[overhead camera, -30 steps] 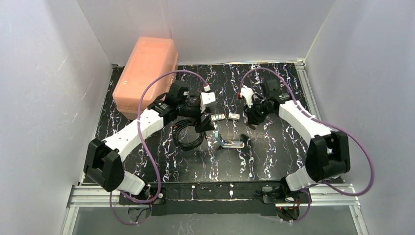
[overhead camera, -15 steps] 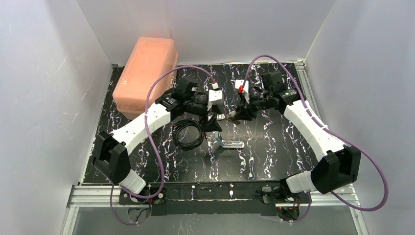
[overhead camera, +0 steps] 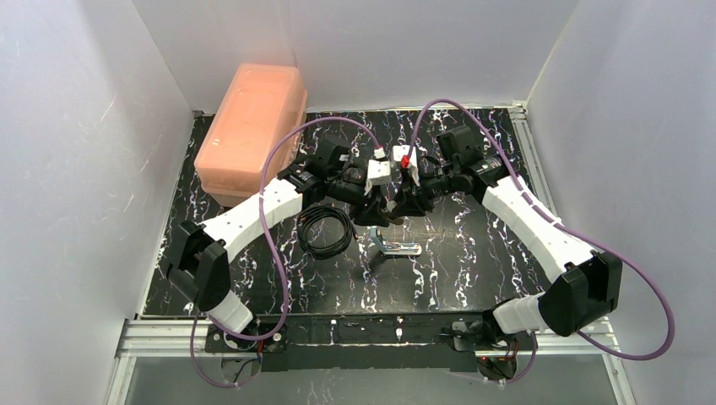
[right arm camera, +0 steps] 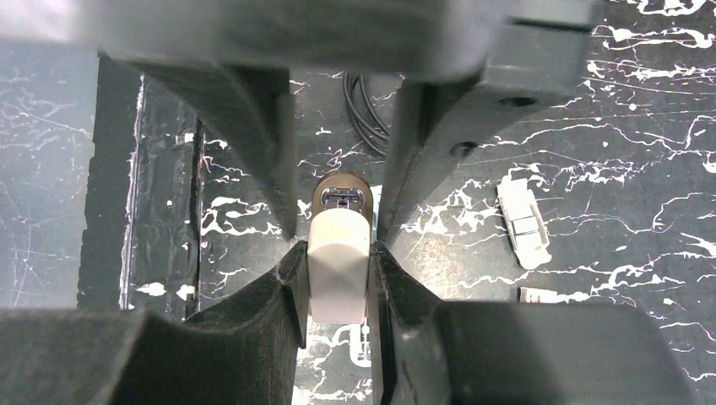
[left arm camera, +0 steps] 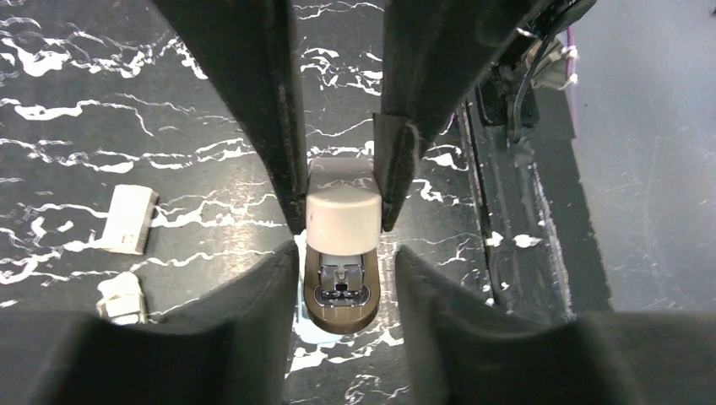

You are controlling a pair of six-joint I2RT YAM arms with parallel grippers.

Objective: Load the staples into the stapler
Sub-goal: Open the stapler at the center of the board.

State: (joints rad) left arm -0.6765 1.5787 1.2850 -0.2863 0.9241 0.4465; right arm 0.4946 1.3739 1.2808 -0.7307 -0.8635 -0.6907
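Note:
The stapler (right arm camera: 338, 270) is held above the table, a pale rounded body over a brown base with metal inside (left arm camera: 342, 299). My right gripper (right arm camera: 338, 253) is shut on its pale body, both pads pressed to its sides. My left gripper (left arm camera: 344, 251) faces it from the other side. Its jaws stand either side of the stapler's base end, open, with a gap showing on the right. The two grippers meet at mid-table, left (overhead camera: 371, 211) and right (overhead camera: 405, 201). The staples (right arm camera: 523, 224) lie in a small pale tray on the table, next to a small sleeve (right arm camera: 540, 295).
Another stapler lies open on the black marbled table (overhead camera: 473, 261) just in front of the grippers. A black cable coil (overhead camera: 325, 232) sits left of it. A large pink box (overhead camera: 252, 126) stands at the back left. White walls enclose the table.
Both arms have swung in to the middle of the table. The right gripper brought the stapler to the left gripper, whose jaws have narrowed around its end.

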